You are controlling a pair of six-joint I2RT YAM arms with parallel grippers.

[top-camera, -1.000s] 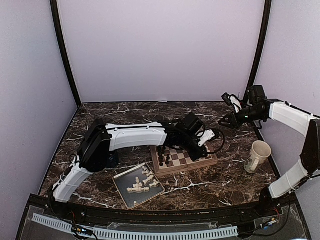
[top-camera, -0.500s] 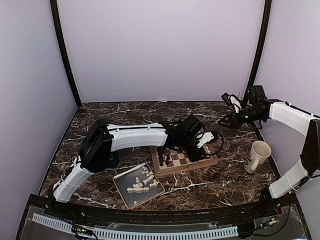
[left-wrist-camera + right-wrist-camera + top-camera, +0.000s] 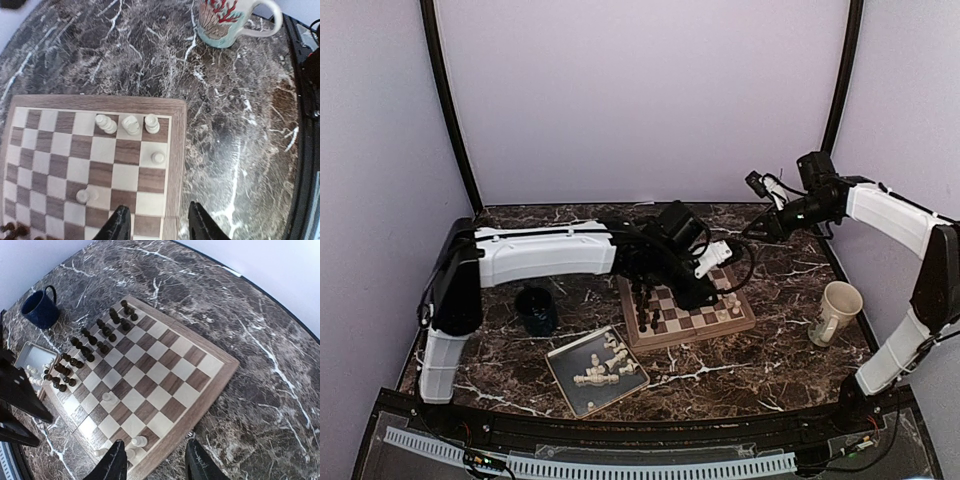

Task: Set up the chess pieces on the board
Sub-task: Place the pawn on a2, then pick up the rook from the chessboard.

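Marble table (image 3: 790,350): blue mug (image 3: 535,310), cream mug (image 3: 837,313), tray (image 3: 570,385) around board (image 3: 695,322); L hand (image 3: 157,225), R hand (image 3: 152,462) released, empty.

The board (image 3: 150,365) is checked in light and dark brown, cream-white chess pieces (image 3: 131,125) and dark pieces (image 3: 104,332) are seen, and the table (image 3: 240,125) is veined white on dark brown.

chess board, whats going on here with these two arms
Two robot arms are setting up a chess game. The left gripper hangs open and empty over the right end of the board, where five cream chess pieces stand: three along the edge row, two further in. More of them lie in the grey tray. The dark pieces stand at the opposite end. The right gripper is held high at the back right, open, holding nothing.
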